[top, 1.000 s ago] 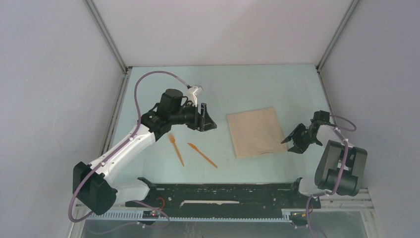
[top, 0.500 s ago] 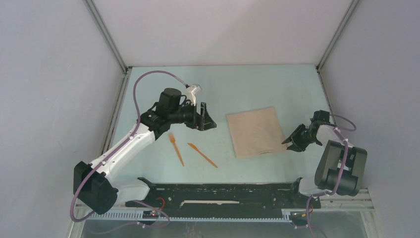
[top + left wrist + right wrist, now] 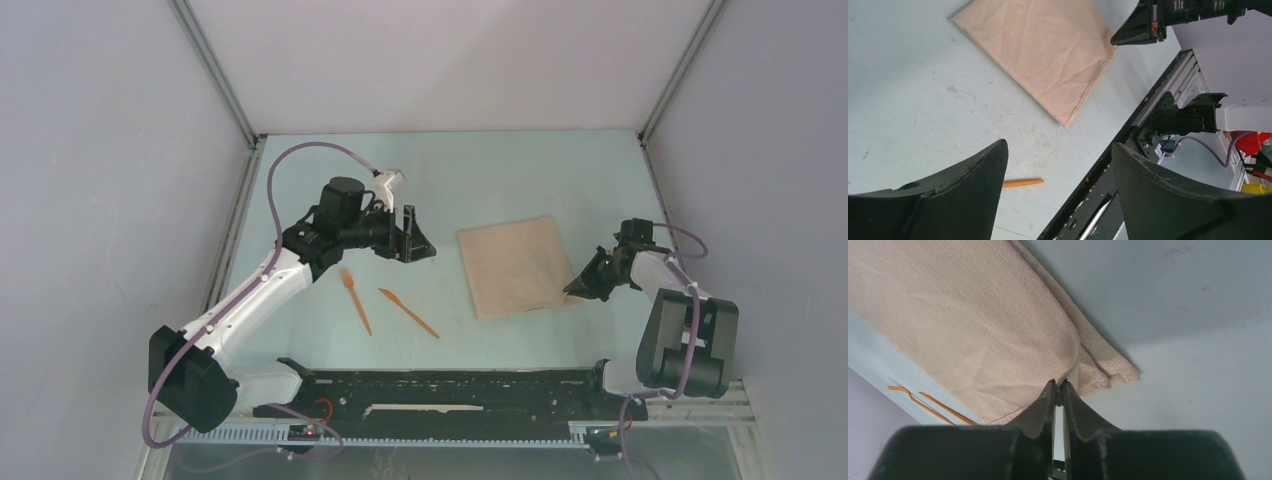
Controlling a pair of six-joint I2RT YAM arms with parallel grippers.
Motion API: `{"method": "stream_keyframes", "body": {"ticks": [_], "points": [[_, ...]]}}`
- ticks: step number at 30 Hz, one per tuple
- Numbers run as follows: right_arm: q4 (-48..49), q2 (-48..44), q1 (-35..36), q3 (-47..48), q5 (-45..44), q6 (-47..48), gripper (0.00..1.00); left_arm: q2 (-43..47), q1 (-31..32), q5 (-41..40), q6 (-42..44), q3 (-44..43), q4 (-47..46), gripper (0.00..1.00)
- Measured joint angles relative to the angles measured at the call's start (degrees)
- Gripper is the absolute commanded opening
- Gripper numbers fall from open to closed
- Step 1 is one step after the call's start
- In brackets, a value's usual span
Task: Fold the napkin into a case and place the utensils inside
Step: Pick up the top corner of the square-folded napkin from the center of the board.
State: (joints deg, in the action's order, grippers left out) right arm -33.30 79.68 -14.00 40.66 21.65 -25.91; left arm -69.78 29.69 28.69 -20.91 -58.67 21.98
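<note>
**Pinch the top layer cleanly, then carry it low**

Top view: the napkin (image 3: 512, 266) lies flat right of centre on the counter (image 3: 480, 170). The fork (image 3: 355, 300) and knife (image 3: 408, 312) lie lower left of it, well apart from the cloth.

Left wrist view: the left gripper (image 3: 1059, 145) hangs spread wide, holding nothing.

Right wrist view: the right gripper (image 3: 1058, 385) is clamped on the napkin's puckered edge near its layered corner. It should probably draw the cloth across slowly, keeping the edges square.

The top camera looks down from behind the arms over the whole table (image 3: 500, 170). The left wrist camera faces right, the right one left, very close; all share the napkin (image 3: 512, 265).
</note>
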Motion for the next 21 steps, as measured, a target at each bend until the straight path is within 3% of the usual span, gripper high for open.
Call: {"method": "stream_keyframes", "body": {"ticks": [4,11,21], "points": [[0.6,1.2,0.8,0.0,0.1,0.0,0.00,0.0,-0.1,0.0,0.0,0.0,0.0,0.82],[0.5,3.1,4.8,1.5,-1.4,1.2,0.00,0.0,-0.3,0.0,0.0,1.0,-0.3,0.82],[-1.6,21.0,21.0,19.5,-2.0,8.2,0.00,-0.1,-0.9,0.0,0.0,1.0,-0.4,0.82]]}}
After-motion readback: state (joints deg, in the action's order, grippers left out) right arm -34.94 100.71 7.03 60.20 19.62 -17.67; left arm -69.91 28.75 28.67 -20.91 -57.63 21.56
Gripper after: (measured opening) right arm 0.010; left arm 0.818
